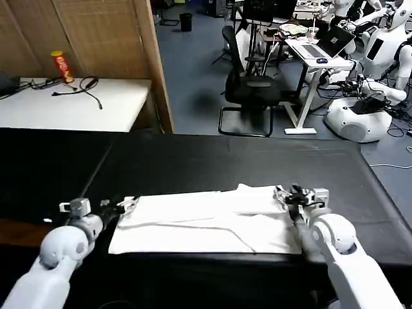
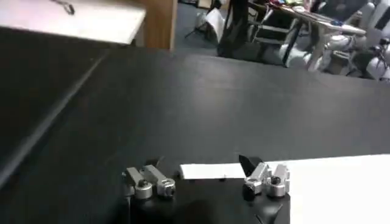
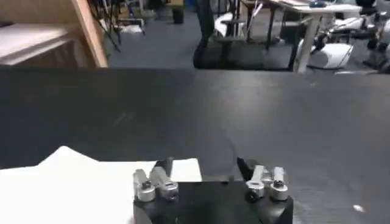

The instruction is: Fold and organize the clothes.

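Nearest, at the counter's front edge: the left claw, on a white jointed arm, low at the left end of the garment; its wrist view shows the jaws spread wide with a strip of white cloth lying between them, nothing clamped. At the opposite end, the right claw, on a matching white arm, sits over the garment's right edge, jaws likewise parted and astride a corner of fabric, not gripping it. Between the two: the white cotton short-sleeved T-shirt, lying flat near the front of the black matte counter as a long horizontal band, plain side up, no print visible; an overlapped layer and a diagonal crease suggest at least one lengthwise fold is already made, with a small peak of cloth at the far edge. Judged state of the task: partly done, the shirt narrowed into a strip, both claws released at its ends; the crosswise folds bringing the ends together, and the final tidy placement, appear still to come. Beyond: a white side table carrying a yellow-and-red cylindrical can and black cables, then a black office chair.
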### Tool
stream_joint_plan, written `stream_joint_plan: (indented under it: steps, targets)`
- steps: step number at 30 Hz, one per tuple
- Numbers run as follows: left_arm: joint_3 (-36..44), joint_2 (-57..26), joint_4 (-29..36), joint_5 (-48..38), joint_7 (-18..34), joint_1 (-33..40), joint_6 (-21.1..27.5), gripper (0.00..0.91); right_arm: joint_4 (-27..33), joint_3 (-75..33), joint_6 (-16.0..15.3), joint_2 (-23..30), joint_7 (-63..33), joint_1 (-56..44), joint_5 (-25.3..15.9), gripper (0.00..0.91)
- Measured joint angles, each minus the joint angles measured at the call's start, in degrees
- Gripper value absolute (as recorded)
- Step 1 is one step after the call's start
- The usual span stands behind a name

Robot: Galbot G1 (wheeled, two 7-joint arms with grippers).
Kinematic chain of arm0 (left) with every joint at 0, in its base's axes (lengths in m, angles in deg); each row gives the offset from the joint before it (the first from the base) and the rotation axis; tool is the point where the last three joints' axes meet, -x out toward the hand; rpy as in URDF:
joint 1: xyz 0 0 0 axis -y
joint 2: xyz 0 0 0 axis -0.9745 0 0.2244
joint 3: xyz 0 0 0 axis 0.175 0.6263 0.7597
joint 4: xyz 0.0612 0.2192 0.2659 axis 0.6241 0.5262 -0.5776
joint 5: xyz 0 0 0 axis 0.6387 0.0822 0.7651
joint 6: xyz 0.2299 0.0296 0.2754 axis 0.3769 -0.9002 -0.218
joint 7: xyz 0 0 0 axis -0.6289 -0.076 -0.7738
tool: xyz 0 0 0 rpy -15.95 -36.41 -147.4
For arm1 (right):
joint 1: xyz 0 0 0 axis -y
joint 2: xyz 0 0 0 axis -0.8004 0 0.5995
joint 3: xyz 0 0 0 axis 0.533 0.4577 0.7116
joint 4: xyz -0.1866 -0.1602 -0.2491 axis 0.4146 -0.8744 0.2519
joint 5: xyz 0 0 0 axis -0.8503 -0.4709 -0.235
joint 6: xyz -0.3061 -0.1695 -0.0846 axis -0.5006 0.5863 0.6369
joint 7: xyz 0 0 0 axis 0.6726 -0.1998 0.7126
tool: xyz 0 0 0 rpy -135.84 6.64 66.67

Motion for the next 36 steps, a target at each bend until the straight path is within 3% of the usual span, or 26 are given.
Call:
stream_joint_plan:
  steps: [8,15,19,20,21,22,23,36]
  targets:
    - [0.01,-0.22,0.18,0.63,-0.18,-0.71,0.83,0.000,-0.10,-0.15,0.11,0.44,0.17,-0.48,-0.45,0.068]
    - [1.05,0.52,-1.44,5.20,-2.19,0.28,-1.88,0.000,-0.12,-1.05,3.45,1.86,-1.66,-1.70,-5.56,0.029]
    - [2.54,0.53,-3.24,7.99,-3.18,2.24,-3.66,0.000,-0.55,-1.61,3.81,3.06,-2.21,-2.13,-6.24,0.029]
    - [2.93,0.53,-3.68,8.10,-3.22,2.84,-3.79,0.273,-0.70,-1.64,3.71,3.19,-1.85,-2.17,-6.22,0.049]
    - [3.30,0.59,-3.87,8.17,-3.19,3.51,-3.70,0.878,-0.89,-1.73,3.49,3.22,-1.26,-2.28,-6.13,0.146]
    - [3.47,0.64,-3.90,8.46,-3.17,3.99,-3.61,0.878,-1.14,-1.93,3.27,3.18,-0.54,-2.46,-6.08,0.341]
    - [3.49,0.64,-3.89,8.92,-3.27,4.27,-3.68,0.878,-1.58,-2.19,3.01,3.01,0.48,-2.75,-6.01,0.878]
    - [-0.89,-0.77,1.10,10.32,-3.25,-0.73,-4.87,0.878,-14.00,-7.28,2.64,0.14,3.05,-10.29,-2.67,0.878]
